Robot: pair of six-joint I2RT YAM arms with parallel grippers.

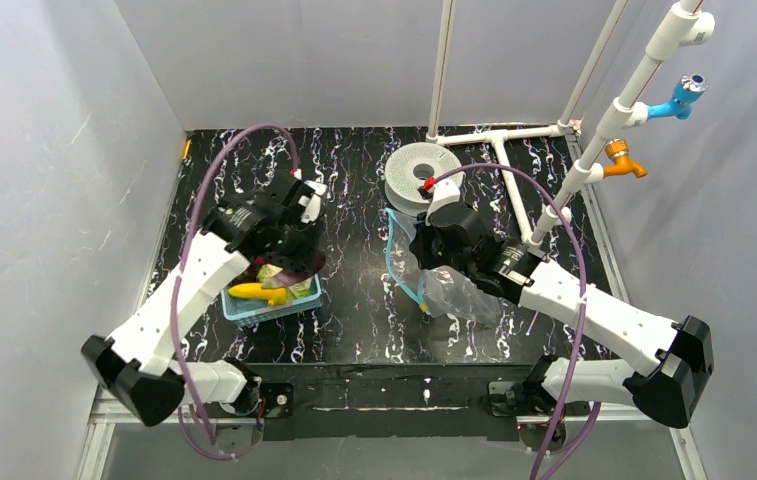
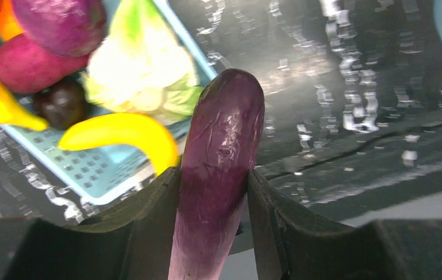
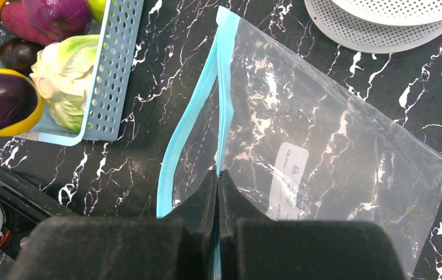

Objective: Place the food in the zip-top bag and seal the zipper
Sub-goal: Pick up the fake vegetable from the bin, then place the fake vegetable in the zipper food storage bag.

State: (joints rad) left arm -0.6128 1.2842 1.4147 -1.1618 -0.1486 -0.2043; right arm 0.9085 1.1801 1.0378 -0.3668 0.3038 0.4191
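My left gripper (image 2: 213, 192) is shut on the purple eggplant (image 2: 221, 151) and holds it above the near right corner of the blue lattice basket (image 2: 84, 169). The basket still holds a yellow banana (image 2: 119, 131), a pale-green cabbage (image 2: 142, 70), a red fruit (image 2: 28, 67) and other pieces. The clear zip-top bag (image 3: 335, 146) lies to the right of the basket (image 1: 272, 300). My right gripper (image 3: 218, 175) is shut on one lip of the light-blue zipper (image 3: 225, 87). The other lip bows away to the left, so the mouth gapes. The bag looks empty.
A white perforated disc (image 1: 422, 175) sits behind the bag. A white pipe frame (image 1: 509, 165) lies at the back right, with pipes and coloured taps (image 1: 689, 95) rising beside it. Grey walls close in the table on three sides.
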